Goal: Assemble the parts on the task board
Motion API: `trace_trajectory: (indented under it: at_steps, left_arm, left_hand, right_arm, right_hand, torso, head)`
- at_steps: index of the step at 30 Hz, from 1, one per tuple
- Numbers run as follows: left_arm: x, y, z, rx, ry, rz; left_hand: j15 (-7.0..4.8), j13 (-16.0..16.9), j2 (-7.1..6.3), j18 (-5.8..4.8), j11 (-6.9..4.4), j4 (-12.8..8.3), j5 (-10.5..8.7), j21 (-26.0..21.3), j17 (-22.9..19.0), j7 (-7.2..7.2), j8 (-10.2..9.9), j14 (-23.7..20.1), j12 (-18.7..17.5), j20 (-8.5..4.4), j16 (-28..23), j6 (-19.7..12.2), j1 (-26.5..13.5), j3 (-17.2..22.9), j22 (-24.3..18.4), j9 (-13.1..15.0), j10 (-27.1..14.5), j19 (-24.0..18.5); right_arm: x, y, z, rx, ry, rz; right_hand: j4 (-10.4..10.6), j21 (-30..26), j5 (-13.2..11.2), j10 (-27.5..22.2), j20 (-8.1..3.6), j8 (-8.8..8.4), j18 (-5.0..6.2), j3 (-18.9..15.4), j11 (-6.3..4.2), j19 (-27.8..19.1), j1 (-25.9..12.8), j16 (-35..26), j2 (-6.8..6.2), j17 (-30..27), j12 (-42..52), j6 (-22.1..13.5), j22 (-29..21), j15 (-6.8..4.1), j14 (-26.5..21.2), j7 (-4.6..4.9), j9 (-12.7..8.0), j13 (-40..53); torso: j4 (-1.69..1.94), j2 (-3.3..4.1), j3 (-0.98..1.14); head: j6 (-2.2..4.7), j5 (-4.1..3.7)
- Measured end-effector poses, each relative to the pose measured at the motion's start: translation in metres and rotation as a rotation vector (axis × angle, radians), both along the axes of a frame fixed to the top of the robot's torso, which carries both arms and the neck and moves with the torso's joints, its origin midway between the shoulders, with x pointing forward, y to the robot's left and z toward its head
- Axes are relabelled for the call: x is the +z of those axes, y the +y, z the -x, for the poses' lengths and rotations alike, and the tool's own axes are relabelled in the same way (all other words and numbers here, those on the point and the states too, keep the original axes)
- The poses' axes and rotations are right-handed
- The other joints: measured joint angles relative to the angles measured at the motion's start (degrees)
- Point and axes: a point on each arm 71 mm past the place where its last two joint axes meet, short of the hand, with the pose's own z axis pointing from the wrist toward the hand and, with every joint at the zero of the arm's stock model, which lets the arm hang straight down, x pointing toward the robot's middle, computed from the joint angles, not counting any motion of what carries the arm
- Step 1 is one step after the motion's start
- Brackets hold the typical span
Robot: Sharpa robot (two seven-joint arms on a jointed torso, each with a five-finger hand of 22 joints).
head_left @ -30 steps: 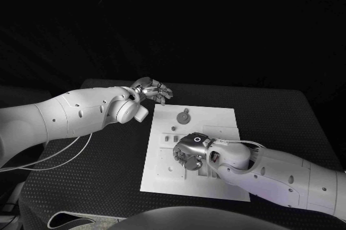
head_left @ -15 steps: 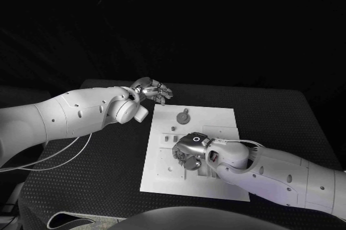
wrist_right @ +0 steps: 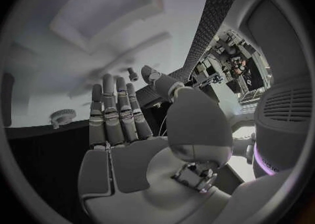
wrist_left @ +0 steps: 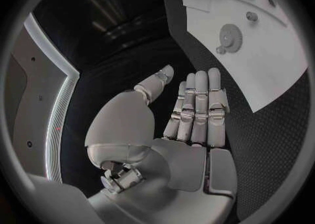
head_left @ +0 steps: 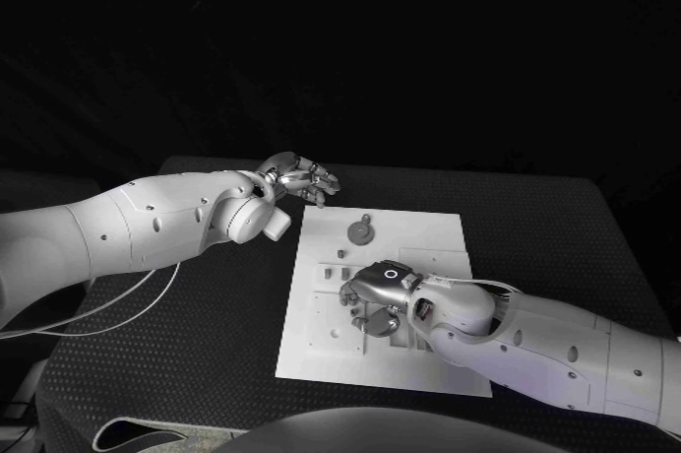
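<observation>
Two arms: you have both white arms over the black worktop, and everything below is placed against the task board.
Worktop: it carries the task board, a white plate lying flat near its middle.
Task board: you can see its far corner in the left wrist view and its pale recessed panels in the right wrist view.
Left arm: it reaches in toward the board's far left corner.
Right arm: it crosses the board's near right part, the wrist lying above the plate.
Left robot hand: it hangs just off the board's far left corner, over the worktop; your left wrist view shows the fingers stretched out side by side with the thumb apart, released and holding nothing.
Right robot hand: it sits over the board's middle, fingers pointing toward the board's left edge; your right wrist view shows the fingers extended, the thumb off to one side, nothing grasped.
Gear part: a round toothed piece lying on the board's far half, between the two hands and clear of both.
Small parts: a few little pieces on the board's left half, just beyond the right hand's fingertips.
</observation>
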Motion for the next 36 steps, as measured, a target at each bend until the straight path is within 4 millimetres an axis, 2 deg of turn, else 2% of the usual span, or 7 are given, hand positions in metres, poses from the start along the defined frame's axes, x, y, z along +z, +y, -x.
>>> trace_trajectory:
  at_steps: [9,17,20,23,27,32,36]
  left_arm:
    - [0.0,0.001,0.0,0.002,0.0,-0.001]
    - [0.0,0.004,-0.001,0.008,0.0,-0.003]
    - [0.0,0.006,0.0,0.011,0.0,-0.004]
    - [0.0,0.008,0.0,0.013,-0.002,-0.004]
    - [0.0,0.008,0.0,0.014,-0.006,-0.003]
    - [0.001,0.009,-0.001,0.015,-0.01,-0.002]
    - [0.001,0.009,-0.001,0.016,-0.012,-0.002]
  left_hand:
    - [0.0,0.0,0.0,-0.03,-0.01,0.0,0.0,-0.23,-0.01,0.0,0.0,0.0,0.0,0.08,0.0,0.0,0.0,0.0,0.0,-0.05,0.01,-0.08]
    - [0.0,0.05,0.0,-0.07,-0.01,0.0,0.0,-0.23,-0.01,-0.06,0.0,0.0,0.0,0.08,0.0,-0.06,0.0,0.0,0.0,-0.05,0.01,-0.08]
    - [0.07,0.04,0.0,-0.1,-0.02,0.0,0.0,-0.23,-0.01,-0.06,0.0,-0.07,0.0,0.08,0.0,-0.06,0.0,0.0,0.0,-0.05,0.02,-0.08]
    - [0.08,0.05,0.0,-0.15,-0.02,0.0,0.0,-0.23,0.05,-0.06,0.0,-0.08,0.0,0.09,0.0,-0.06,0.0,0.0,0.0,-0.05,0.02,-0.08]
    - [0.08,0.11,0.0,-0.41,-0.02,0.0,0.0,-0.23,0.1,-0.06,0.26,-0.08,0.0,0.09,0.0,-0.06,0.0,0.0,0.0,-0.05,0.02,-0.09]
    - [0.08,0.17,0.0,-0.43,-0.02,0.0,0.0,-0.23,0.1,-0.06,0.26,-0.08,0.0,0.08,0.0,-0.06,0.0,0.0,0.0,-0.05,0.02,-0.09]
    - [0.08,0.16,0.0,-0.45,-0.02,0.0,0.0,-0.23,0.1,-0.06,0.26,-0.08,0.0,0.09,0.0,-0.06,0.0,0.0,0.0,-0.05,0.03,-0.09]
  right_arm:
    - [0.005,-0.02,-0.004,-0.039,-0.02,-0.014]
    - [0.034,-0.042,-0.019,-0.089,-0.066,-0.057]
    - [0.049,-0.056,-0.027,-0.124,-0.078,-0.088]
    - [0.066,-0.072,-0.036,-0.166,-0.091,-0.115]
    - [0.079,-0.095,-0.047,-0.214,-0.105,-0.11]
    - [0.077,-0.121,-0.057,-0.265,-0.102,-0.055]
    - [0.072,-0.126,-0.059,-0.271,-0.089,-0.003]
  right_hand:
    - [0.0,0.0,0.0,0.68,-0.3,0.0,0.0,0.0,-0.22,-0.3,0.91,-0.21,-0.91,0.33,0.62,0.0,1.11,0.23,-0.24,0.0,-0.05,0.39]
    - [-0.33,0.0,0.0,1.09,-0.3,0.0,0.01,0.0,-0.63,-0.3,0.9,-0.21,-0.9,0.59,0.95,0.0,1.12,0.24,-0.25,0.0,-0.04,0.67]
    - [-0.33,0.0,0.0,1.82,-0.3,0.0,0.0,0.0,-0.96,-0.3,0.99,-0.21,-0.99,0.82,1.53,0.0,1.12,0.1,-0.11,0.0,-0.04,0.95]
    - [-0.16,0.12,0.0,2.72,-0.53,0.3,0.0,-0.17,-1.25,0.56,1.12,0.06,-1.12,1.15,2.0,0.0,1.12,-0.64,0.65,0.0,-0.04,1.24]
    - [0.0,0.24,0.0,2.72,-0.62,0.3,0.0,-0.33,-1.25,0.65,1.12,0.06,-1.12,1.23,2.0,-0.01,1.12,-0.5,0.92,-0.02,-0.09,1.33]
    - [0.58,0.24,0.0,2.72,-0.62,0.3,0.0,-0.53,-1.24,0.65,0.28,0.06,-2.46,1.23,2.0,-0.8,1.11,-0.49,0.92,-0.8,-0.27,1.33]
    - [1.78,0.08,0.0,2.25,-0.52,0.3,0.01,-0.34,-0.78,0.52,0.16,-0.54,-3.77,1.23,2.0,-0.96,1.11,0.01,0.41,-1.35,-0.34,1.3]
  torso:
    - [-0.02,-0.01,0.03]
    - [-0.15,-0.04,0.1]
    - [-0.2,-0.05,0.11]
    - [-0.25,-0.05,0.11]
    - [-0.28,-0.08,0.14]
    - [-0.35,-0.14,0.13]
    - [-0.35,-0.1,0.13]
  head:
    - [0.26,-0.19]
    - [0.84,-0.57]
    - [1.16,-0.83]
    - [1.52,-1.16]
    - [1.9,-1.54]
    - [2.28,-1.86]
    - [2.5,-2.11]
